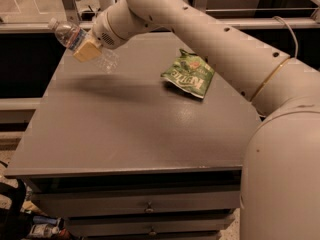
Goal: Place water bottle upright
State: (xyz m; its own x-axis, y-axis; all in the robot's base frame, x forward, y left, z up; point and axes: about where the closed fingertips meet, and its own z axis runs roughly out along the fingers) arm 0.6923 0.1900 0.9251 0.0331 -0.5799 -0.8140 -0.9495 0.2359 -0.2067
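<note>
The water bottle (71, 35) is a small clear ribbed bottle with a white cap and a blue, white and red label band. It is held in the air above the table's far left corner, tilted with its cap up and to the left. My gripper (87, 49) is shut on the water bottle around its middle, with tan finger pads (86, 50) showing against it. The bottle's clear lower body (106, 60) sticks out below the pads, over the table top.
The grey table (130, 129) has drawers at its front. A green snack bag (189, 74) lies on the table right of centre. My arm reaches across the upper right. Metal rails run behind the table. Clutter sits on the floor at lower left.
</note>
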